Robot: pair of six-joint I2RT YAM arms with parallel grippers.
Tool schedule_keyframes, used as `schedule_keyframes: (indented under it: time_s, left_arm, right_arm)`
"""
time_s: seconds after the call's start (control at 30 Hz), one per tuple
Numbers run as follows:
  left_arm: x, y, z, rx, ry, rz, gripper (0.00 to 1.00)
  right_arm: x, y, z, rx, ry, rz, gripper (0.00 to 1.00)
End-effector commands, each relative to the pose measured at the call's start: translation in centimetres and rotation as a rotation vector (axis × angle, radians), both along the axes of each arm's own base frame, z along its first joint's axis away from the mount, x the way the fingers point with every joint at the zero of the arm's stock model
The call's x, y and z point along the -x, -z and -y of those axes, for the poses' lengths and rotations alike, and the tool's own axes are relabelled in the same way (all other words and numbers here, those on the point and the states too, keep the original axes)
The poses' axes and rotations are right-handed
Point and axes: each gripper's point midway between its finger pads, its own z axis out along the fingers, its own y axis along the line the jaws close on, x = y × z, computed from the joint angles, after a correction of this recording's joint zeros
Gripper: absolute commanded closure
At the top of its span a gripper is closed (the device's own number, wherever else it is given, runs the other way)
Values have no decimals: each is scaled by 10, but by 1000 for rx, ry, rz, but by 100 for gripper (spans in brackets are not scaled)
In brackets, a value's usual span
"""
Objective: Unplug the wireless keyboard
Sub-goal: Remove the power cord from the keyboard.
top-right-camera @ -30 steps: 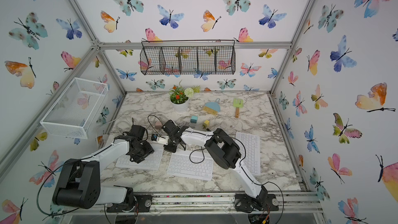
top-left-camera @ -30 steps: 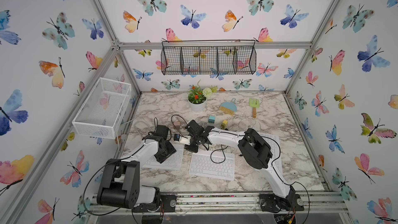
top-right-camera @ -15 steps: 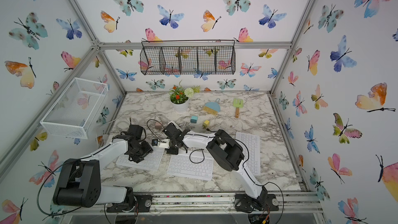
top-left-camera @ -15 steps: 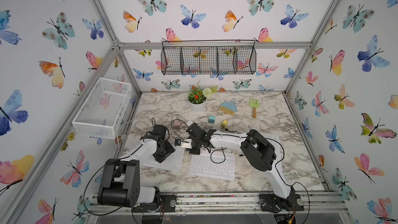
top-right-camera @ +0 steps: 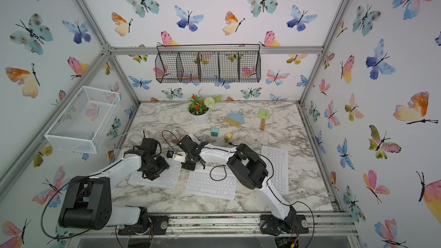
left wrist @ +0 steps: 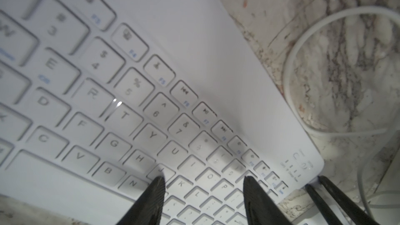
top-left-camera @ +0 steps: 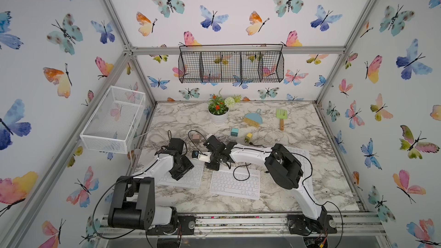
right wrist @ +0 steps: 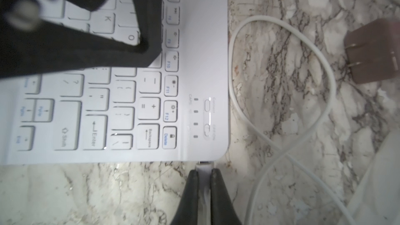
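surface: marble table (top-left-camera: 334, 182) | on it: keyboards (top-left-camera: 229, 187), flowerpot (top-left-camera: 218, 116) (upright), cables (top-left-camera: 270, 135)

White keyboard (left wrist: 194, 72) lying on the marble desk (left wrist: 346, 61), left gripper (left wrist: 203, 180) with black jaws spread, tips down on the keys, right gripper (left wrist: 315, 183) pinching a white plug (left wrist: 311, 184) at the keyboard's corner, white cable (left wrist: 290, 68) looped beside the keyboard's edge.

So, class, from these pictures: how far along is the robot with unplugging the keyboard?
Done: both arms are in place. The left tool, jaws open, sits on the keys of the keyboard, seemingly steadying it. In hand: the right tool is shut on the white plug at the keyboard's edge. Left: the plug meets that edge, so it has yet to be pulled free.
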Motion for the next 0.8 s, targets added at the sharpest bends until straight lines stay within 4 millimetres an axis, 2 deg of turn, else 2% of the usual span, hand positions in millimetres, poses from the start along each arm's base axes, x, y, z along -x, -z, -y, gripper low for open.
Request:
schedule_keyframes:
  time_s: [0.0,0.17,0.3,0.4,0.53,0.63,0.77]
  left_arm:
    - [43,36,-27,-117,-8,-163,39]
    - [43,37,-27,-116,-4,-166,39]
    - [43,37,-27,-113,-6,-166,39]
    - [42,36,-27,-112,-6,-160,39]
    - [39,33,-24,-97,-3,-141,39]
    - [29,24,-21,-79,2,-87,39]
    - [8,5,-14,-45,22,3,38]
  right_arm:
    - [-19,43,59,227,49,64,88]
    - [1,50,75,262,-131,95,87]
    - [6,49,82,291,-194,84,87]
    - [7,45,73,265,-184,41,87]
    - [15,32,54,175,-162,-38,82]
    - [16,12,40,82,-145,-54,72]
    - [6,-22,23,-32,-96,-12,65]
